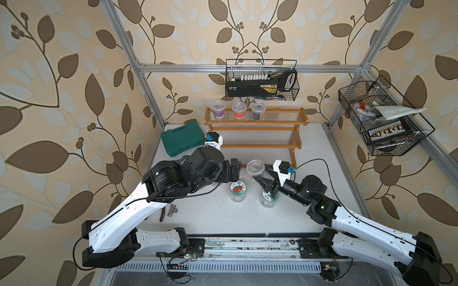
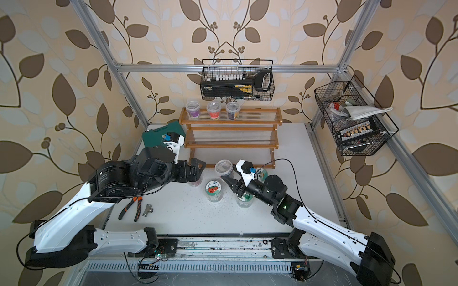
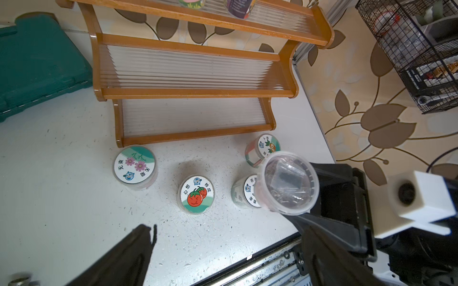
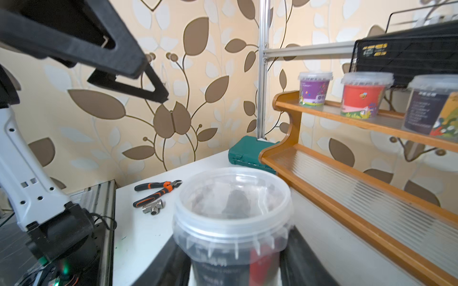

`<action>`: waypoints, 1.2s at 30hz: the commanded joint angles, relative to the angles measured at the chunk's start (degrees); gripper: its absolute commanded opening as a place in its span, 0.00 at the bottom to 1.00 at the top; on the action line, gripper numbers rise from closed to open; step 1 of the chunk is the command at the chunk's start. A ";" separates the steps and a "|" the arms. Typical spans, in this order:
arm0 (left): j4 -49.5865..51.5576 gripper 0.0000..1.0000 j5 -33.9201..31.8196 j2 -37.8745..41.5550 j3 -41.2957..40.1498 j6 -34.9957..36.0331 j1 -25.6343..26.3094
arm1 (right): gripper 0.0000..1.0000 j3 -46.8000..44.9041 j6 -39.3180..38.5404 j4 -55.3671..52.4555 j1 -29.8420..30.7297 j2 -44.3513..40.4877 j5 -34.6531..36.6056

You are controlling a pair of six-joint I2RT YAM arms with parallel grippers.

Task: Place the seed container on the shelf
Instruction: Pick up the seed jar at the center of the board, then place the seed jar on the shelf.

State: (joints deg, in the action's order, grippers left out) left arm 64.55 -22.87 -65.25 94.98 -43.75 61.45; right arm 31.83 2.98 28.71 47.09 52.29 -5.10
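Nearest you on the white table [image 2: 188,220] lie the orange-and-black-handled pliers [image 2: 131,208] and a small metal tee fitting [image 2: 148,210], well apart from the work, so you can ignore them. Just beyond, your left gripper [image 2: 199,170] stands with its jaws spread wide and nothing in them, close beside the load. I'd draw it back toward its own side first, since it crowds the path. Your right gripper [image 1: 260,175] is clamped on the clear plastic seed container [image 4: 233,218] with a clear snap-on lid, pinching the wall below the lid rim. The seed container looks upright and lifted off the table, above a cluster of round jars [image 2: 213,189] with printed picture lids. It sits just in front of the lowest tier of the orange-brown wooden three-tier shelf [image 2: 230,146] with clear ribbed surfaces, and is not yet on any tier. Raise it until its base clears the front rail, carry it level, go forward slowly, and seat it flat on the ribs before you release. The lowest and middle tiers are bare. Farthest back, the top tier carries three lidded, labelled tubs [image 2: 213,110] toward its left end. A black wire basket [image 2: 269,86] hangs close above that tier, but the open space to the right of the tubs is the target.
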 commanded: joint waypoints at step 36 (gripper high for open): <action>0.31 0.98 -7.10 5.84 -4.96 0.97 -2.12 | 0.53 26.40 3.00 15.97 -29.58 30.37 9.49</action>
State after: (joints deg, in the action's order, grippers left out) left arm 65.08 -28.49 -60.38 90.08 -43.51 59.94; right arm 55.83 7.01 45.23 17.87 81.56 3.03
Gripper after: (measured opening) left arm 0.984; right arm 0.531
